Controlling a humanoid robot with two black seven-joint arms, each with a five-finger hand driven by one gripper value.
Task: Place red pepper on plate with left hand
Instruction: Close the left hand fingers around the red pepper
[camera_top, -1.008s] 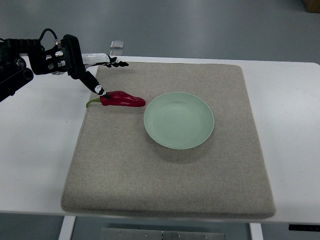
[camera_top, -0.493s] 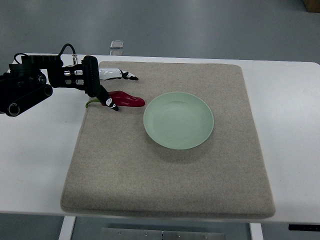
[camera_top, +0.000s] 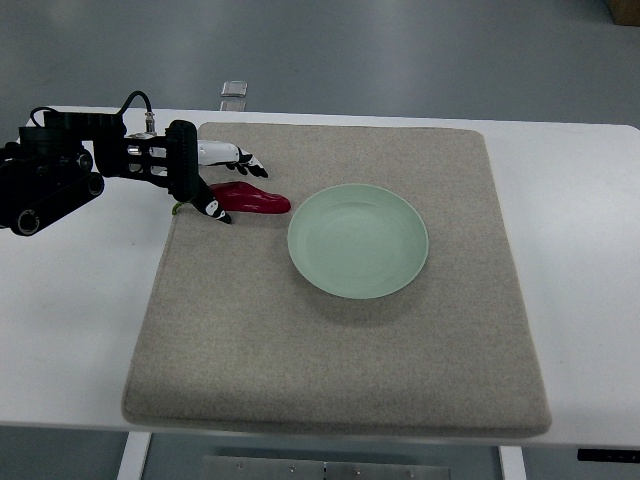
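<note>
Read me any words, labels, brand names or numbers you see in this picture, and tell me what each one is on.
There is no readable text in this view.
Red pepper, plate, mat and table: no print.
Left hand: no legible marking.
Small clear thing at the table's far edge: too small to tell.
</note>
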